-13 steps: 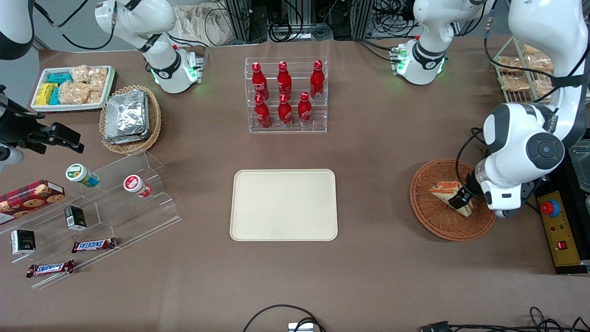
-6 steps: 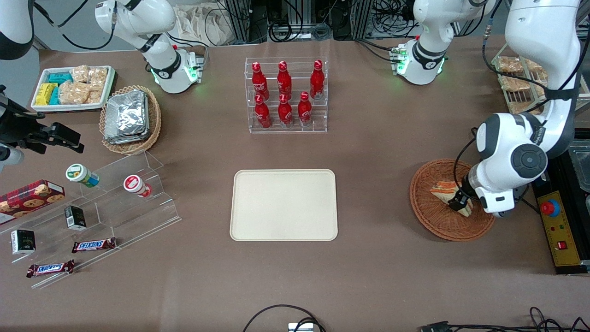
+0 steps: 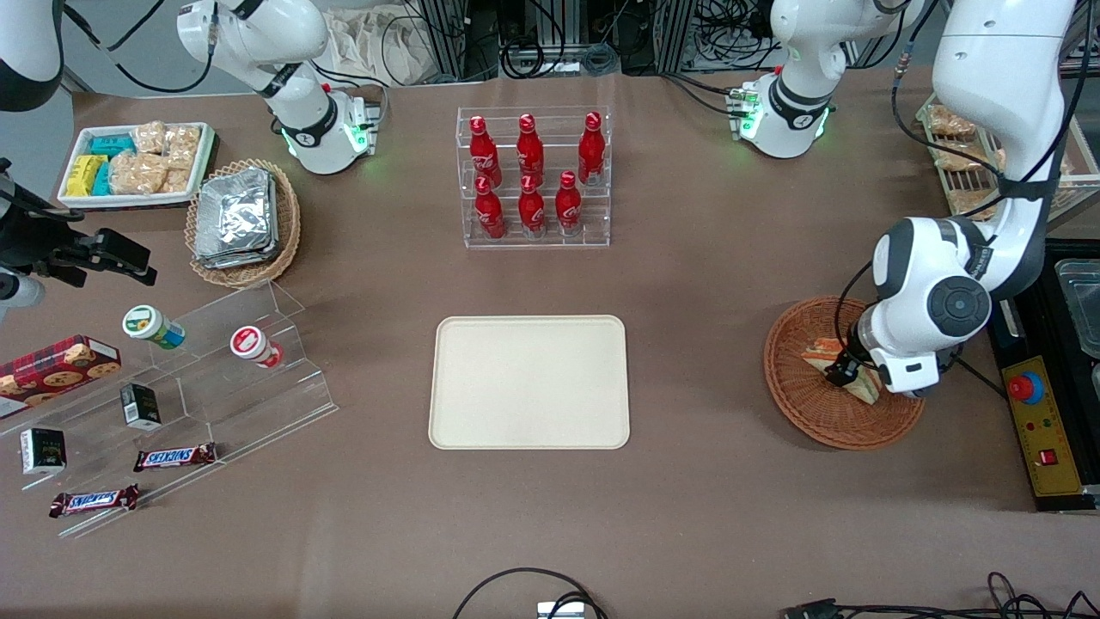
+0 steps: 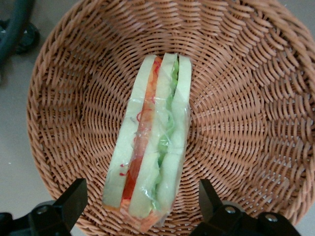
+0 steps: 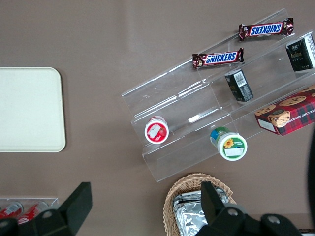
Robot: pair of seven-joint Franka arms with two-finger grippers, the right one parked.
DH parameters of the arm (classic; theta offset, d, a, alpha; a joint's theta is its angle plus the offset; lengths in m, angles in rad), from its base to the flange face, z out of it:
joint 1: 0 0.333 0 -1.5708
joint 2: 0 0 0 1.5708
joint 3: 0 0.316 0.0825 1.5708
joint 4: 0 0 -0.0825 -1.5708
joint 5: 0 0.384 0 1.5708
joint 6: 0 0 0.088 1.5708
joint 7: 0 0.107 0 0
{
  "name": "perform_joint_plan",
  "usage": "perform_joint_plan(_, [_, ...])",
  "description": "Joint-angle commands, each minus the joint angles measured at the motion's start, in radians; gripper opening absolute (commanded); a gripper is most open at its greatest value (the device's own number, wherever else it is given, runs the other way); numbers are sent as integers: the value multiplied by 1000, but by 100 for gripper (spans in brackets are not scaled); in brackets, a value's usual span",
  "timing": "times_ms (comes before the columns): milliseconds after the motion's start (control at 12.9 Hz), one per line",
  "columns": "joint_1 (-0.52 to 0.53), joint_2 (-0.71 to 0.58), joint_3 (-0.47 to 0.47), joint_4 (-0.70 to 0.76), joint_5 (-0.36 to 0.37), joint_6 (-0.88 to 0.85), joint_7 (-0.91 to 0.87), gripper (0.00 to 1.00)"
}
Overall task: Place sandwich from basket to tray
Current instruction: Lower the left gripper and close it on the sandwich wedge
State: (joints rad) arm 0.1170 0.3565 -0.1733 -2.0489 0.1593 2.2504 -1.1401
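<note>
While the sandwich (image 4: 155,142) lies wrapped in the basket (image 4: 256,123), the gripper (image 4: 141,196) hangs just above it, fingers (image 4: 74,196) spread either side, and should probably lower evenly before squeezing gently.

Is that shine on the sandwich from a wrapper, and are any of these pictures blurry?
Left wrist view: the sandwich in the basket looks sharp, with pale glints off clear film; the open gripper straddles its end, fingers slightly soft. Front view: even light, faint shadows, soft glare on the foil packets; the tray looks matte.
</note>
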Motion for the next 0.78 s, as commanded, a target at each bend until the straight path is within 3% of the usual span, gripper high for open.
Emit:
perform_joint_plan(0, [3, 13, 6, -24, 20, 60, -23, 100])
perform_joint_plan(78, [1, 22, 40, -14, 31, 64, -24, 88])
perform_joint_plan(233, [1, 24, 46, -11, 32, 89, -24, 30])
perform_joint_plan(311, [1, 25, 48, -11, 32, 100, -24, 10])
perform_joint_plan(389, [1, 27, 46, -11, 32, 101, -26, 0])
perform_joint_plan(700, [-11, 18, 40, 68, 32, 59, -23, 0])
